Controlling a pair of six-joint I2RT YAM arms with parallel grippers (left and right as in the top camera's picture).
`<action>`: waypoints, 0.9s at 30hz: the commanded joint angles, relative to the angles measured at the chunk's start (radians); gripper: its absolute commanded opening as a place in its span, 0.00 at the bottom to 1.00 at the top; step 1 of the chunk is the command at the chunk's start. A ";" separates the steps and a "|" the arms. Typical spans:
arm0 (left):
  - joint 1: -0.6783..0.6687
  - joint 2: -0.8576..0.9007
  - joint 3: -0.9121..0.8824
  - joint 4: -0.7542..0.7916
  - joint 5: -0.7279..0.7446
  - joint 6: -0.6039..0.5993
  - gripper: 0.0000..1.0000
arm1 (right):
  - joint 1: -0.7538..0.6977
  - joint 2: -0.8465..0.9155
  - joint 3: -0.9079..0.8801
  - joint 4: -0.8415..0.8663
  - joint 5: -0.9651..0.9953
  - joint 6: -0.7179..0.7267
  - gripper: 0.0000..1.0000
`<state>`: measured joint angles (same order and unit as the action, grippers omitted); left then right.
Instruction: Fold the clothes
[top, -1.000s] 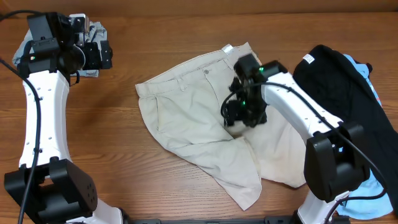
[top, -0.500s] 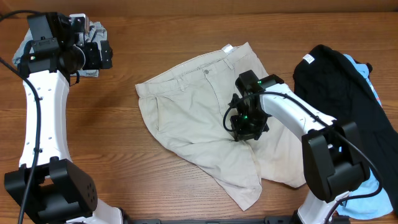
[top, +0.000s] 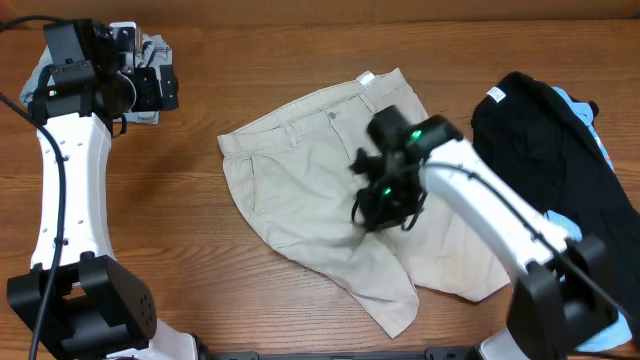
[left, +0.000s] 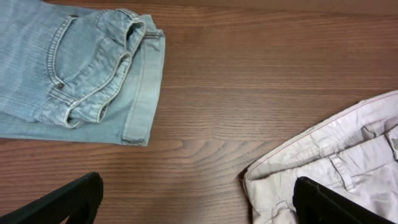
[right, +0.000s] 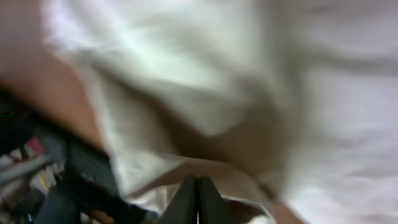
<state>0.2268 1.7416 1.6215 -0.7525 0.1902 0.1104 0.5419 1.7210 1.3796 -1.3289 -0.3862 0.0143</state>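
Observation:
The beige khaki shorts (top: 300, 170) lie spread across the middle of the table, waistband toward the back. My right gripper (top: 380, 208) is down at their crotch and blurred with motion. In the right wrist view the jaws (right: 198, 194) are pressed together, with a raised fold of the pale cloth (right: 186, 68) at their tips. My left gripper (top: 165, 88) hovers open at the far left, next to the folded light-blue denim shorts (top: 150, 45). Its wrist view shows those denim shorts (left: 74, 68), the khaki shorts' waistband corner (left: 348, 155) and bare wood between the wide fingers (left: 68, 199).
A heap of black garment (top: 550, 140) lies at the right edge over a sky-blue garment (top: 600, 135). Bare wooden tabletop (top: 180, 200) stretches between the left arm and the khaki shorts.
My right gripper has closed on the khaki cloth at the crotch and now shifts slightly left, blurred. The left arm has stayed still and open.

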 joint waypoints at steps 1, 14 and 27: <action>0.018 0.007 0.019 0.006 -0.018 -0.014 0.99 | 0.153 -0.036 0.025 0.003 -0.079 0.042 0.04; 0.069 0.007 0.019 0.010 -0.014 -0.013 0.99 | 0.468 -0.038 0.023 0.083 -0.031 0.302 0.08; -0.094 0.098 0.019 0.032 0.123 0.150 0.99 | -0.040 -0.038 0.023 0.230 0.158 0.358 0.70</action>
<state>0.2165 1.7824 1.6241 -0.7216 0.2592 0.1635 0.6140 1.6989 1.3869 -1.1175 -0.2634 0.3576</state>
